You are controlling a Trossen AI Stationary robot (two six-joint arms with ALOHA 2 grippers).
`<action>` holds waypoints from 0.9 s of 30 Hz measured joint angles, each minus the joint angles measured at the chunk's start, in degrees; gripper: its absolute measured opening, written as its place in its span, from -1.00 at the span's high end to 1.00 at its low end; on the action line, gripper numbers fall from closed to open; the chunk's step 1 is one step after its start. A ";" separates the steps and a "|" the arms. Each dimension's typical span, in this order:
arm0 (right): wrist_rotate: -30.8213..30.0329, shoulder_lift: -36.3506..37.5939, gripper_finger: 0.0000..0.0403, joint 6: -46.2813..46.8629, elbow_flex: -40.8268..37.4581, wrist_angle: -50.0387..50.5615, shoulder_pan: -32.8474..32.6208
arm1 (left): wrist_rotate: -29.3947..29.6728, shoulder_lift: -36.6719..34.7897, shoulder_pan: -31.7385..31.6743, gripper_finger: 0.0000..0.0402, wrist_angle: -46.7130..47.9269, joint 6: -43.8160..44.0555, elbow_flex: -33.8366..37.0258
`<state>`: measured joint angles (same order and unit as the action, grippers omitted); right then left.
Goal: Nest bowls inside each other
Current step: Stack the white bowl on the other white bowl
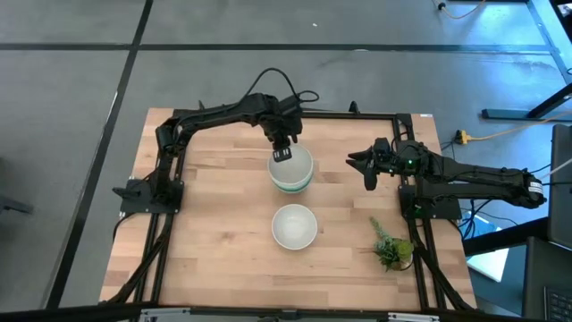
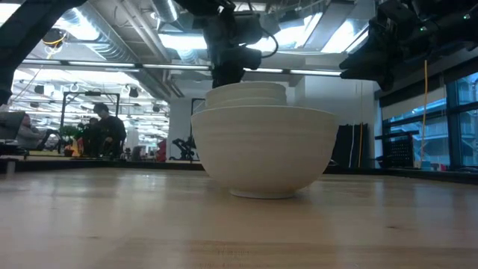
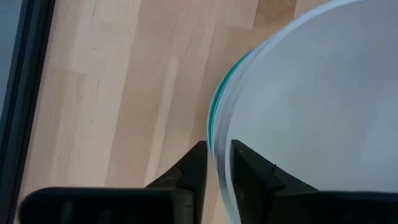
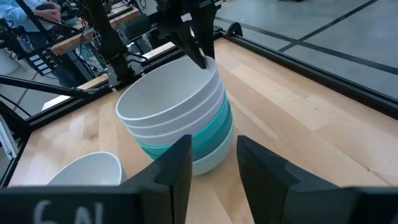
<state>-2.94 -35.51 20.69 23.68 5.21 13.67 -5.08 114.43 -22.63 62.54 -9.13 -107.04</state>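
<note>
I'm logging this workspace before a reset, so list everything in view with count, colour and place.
Stack of bowls: several nested, white over turquoise and pale green, table centre toward the back.
Single bowl: one, white, nearer the front than the stack.
Plant sprig: one, green, front right of table.
Table: one, light wood.
People: seated in the room behind, low view.
Left gripper: pinching the top bowl's rim.
Right gripper: open, right of the stack.

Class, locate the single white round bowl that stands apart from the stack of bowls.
In the high view the lone white round bowl sits mid-table, just nearer the front edge than the stack of bowls, left of the green plant sprig.
</note>
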 joint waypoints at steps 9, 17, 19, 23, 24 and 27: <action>0.00 0.00 0.36 -0.19 0.00 -0.02 0.00 | 0.40 -0.04 0.49 0.19 -1.52 -1.80 0.02; -0.02 0.02 0.36 -0.37 -0.02 0.01 0.02 | -0.37 -4.71 0.34 0.14 -9.68 -4.05 0.07; 0.00 0.00 0.36 -0.37 -0.02 0.17 0.02 | -0.30 -6.89 -0.18 0.13 -11.37 -5.48 0.07; 0.02 0.00 0.36 -0.61 -0.02 0.15 0.02 | -1.26 -12.52 -1.07 0.14 -12.93 -6.61 0.04; 0.04 0.00 0.36 -0.92 -0.02 0.17 0.02 | -2.41 -13.90 -1.15 0.14 -12.27 -7.01 0.04; 1.62 0.00 0.36 -1.42 -0.02 0.03 -0.02 | -6.01 -17.33 -1.09 0.14 -10.52 -7.68 0.04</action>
<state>-1.32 -35.51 19.27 23.66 5.25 13.65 -11.09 97.10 -23.72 52.02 -16.81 -107.00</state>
